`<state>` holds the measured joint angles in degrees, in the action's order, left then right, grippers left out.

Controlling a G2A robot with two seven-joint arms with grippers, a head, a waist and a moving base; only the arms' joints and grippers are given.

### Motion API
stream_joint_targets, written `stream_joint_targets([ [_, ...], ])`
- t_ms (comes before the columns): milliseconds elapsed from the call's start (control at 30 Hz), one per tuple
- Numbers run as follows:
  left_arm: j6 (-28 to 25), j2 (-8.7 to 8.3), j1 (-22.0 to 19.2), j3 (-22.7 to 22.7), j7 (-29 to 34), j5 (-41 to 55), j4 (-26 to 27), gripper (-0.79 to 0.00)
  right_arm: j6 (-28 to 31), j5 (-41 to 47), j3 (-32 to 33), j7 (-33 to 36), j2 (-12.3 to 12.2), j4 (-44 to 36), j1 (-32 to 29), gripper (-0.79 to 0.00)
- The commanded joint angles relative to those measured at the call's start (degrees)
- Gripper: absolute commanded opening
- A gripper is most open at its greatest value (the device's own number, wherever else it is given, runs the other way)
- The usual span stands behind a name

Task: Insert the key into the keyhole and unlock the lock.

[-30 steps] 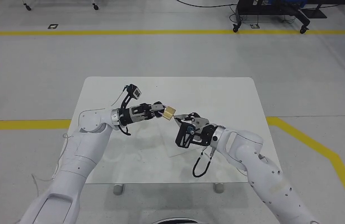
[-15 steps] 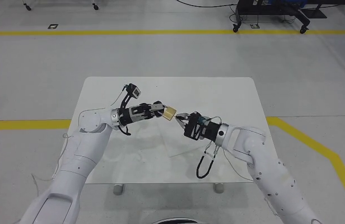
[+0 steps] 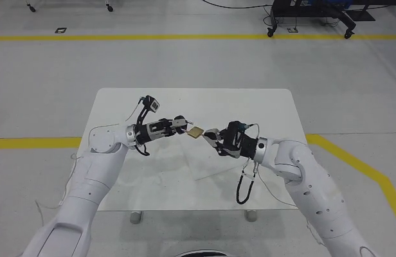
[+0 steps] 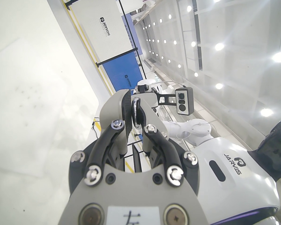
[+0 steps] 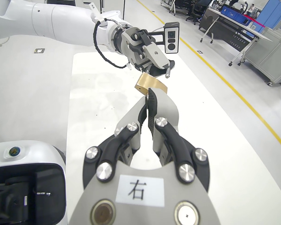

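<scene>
Grey workshop floor crossed by yellow lines is seen around the white, round-cornered table (image 3: 262, 109), which fills the middle of the top view. Just left of that frame's centre, a small brass-coloured padlock (image 3: 195, 132) is held clear of the tabletop. Its steel shackle (image 4: 135, 114) is clamped between the pads of the left gripper (image 3: 183, 122). To the padlock's right in the frame, the right gripper (image 3: 213, 135) is pinched together on a thin silver metal key (image 5: 146, 96). Only a sliver of the key is seen, right at the padlock's lower face, and whether the blade is seated in the keyhole cannot be told.

Because the padlock is gripped by the shackle alone, it could be swung or twisted aside by any sideways push. If the blade is not lined up with the slot, it could be jammed or bent. Were torque applied before full insertion, the key could be rotated within the pads and the hold on it lost.
</scene>
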<state>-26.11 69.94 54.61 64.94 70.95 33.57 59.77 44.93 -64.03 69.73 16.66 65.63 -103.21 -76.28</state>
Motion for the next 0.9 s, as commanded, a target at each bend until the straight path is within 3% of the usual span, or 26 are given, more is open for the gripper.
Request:
stream_joint_targets([
  [0, -0.1, -0.05, 0.1, 0.0, -0.2, -0.4, 0.2, -0.785, -0.3, 0.7, 0.3, 0.1, -0.1, -0.2, 0.0, 0.000],
  [200, -0.6, -0.40, 0.4, 0.7, -1.9, -2.7, 0.9, -0.785, -1.3, 1.1, 6.9, -1.9, -1.1, -2.2, -3.8, 0.000],
  [367, -1.2, -0.78, 0.6, -0.8, -6.4, -14.3, 2.0, -0.785, -2.6, 1.3, 15.5, -3.5, -2.2, -5.7, -9.7, 0.000],
  [467, -0.5, -0.61, 0.7, -3.3, -9.9, -22.3, 2.7, -0.785, -2.6, 1.3, 15.5, -3.5, -2.2, -5.7, -9.7, 0.000],
  [600, 1.6, 0.39, -0.5, -7.7, -14.8, -29.3, 1.4, -0.785, -2.6, 1.3, 15.5, -3.5, -2.2, -5.7, -9.7, 0.000],
  [867, 3.4, 3.87, -6.8, -16.0, -19.1, -32.5, -7.0, -0.785, -2.6, 1.3, 15.5, -3.5, -2.2, -5.7, -9.7, 0.000],
])
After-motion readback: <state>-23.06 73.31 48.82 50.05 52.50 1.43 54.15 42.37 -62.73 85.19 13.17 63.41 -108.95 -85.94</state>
